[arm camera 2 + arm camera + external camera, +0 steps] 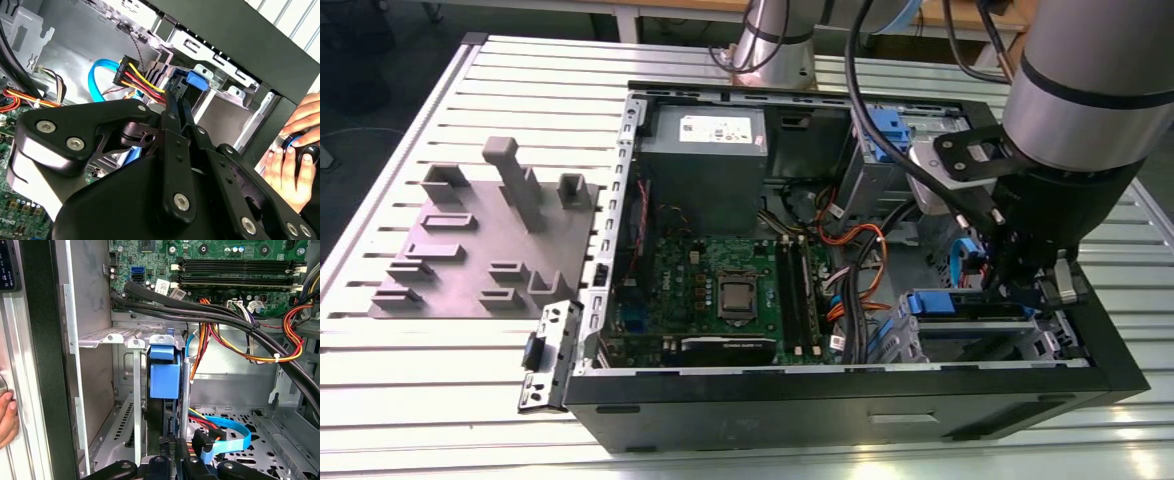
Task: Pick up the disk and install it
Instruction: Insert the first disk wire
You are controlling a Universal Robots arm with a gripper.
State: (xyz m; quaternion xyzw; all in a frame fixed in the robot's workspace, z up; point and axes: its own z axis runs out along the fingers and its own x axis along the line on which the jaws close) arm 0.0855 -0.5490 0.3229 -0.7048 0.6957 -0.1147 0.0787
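- Looking into the open computer case [720, 395] in the exterior view, we see the gripper [1017, 282] lowered inside near the drive cage [977, 335] at the exterior view's right.
- In the first wrist view the disk [164, 375], with its blue bracket, stands edge-on in the cage slot beside the metal rails.
- The gripper's [170, 460] fingers sit close together at the disk's edge; we cannot tell whether they actually clamp it.
- A person's hand [290, 155] rests on a round object outside the case.

Slatted silver metal table [400, 400], dark floor [374, 70] beyond, wooden benches [654, 8] behind, bright even light
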